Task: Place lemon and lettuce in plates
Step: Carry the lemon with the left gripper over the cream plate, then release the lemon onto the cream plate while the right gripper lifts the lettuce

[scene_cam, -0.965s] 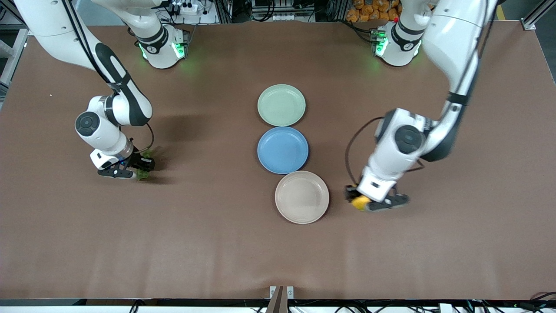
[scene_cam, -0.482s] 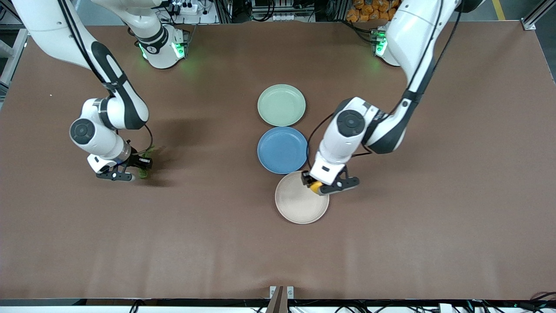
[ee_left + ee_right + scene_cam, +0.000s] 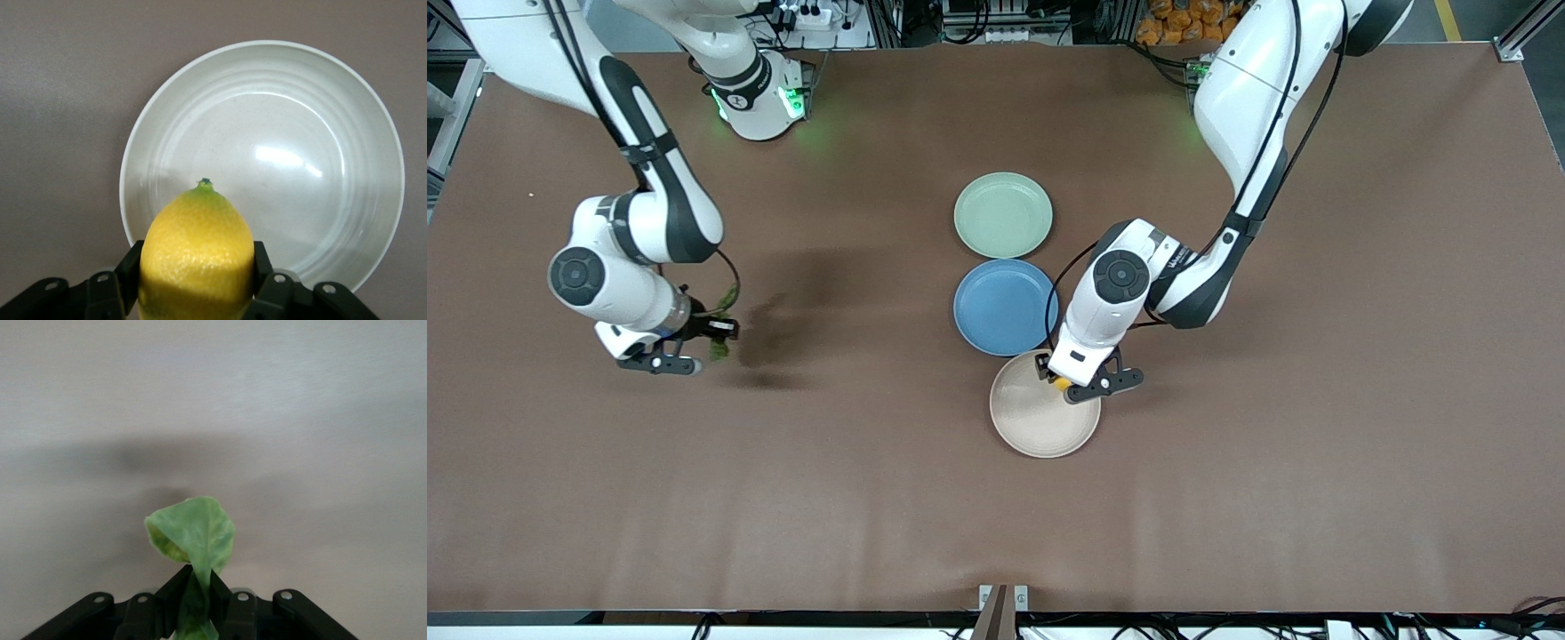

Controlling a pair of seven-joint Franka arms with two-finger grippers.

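Observation:
My left gripper is shut on the yellow lemon and holds it over the rim of the beige-white plate. In the left wrist view the lemon sits between the jaws with the plate below it. My right gripper is shut on the green lettuce leaf and holds it above bare table toward the right arm's end. In the right wrist view the leaf is pinched between the jaws. The pale green plate lies empty, farthest from the front camera.
A blue plate lies between the pale green plate and the beige-white plate, all three in a row at the table's middle. The brown table spreads wide around them.
My left gripper has carried the lemon from the table beside the beige-white plate to over its rim. My right gripper has lifted the lettuce slightly and shifted toward the right arm's end.

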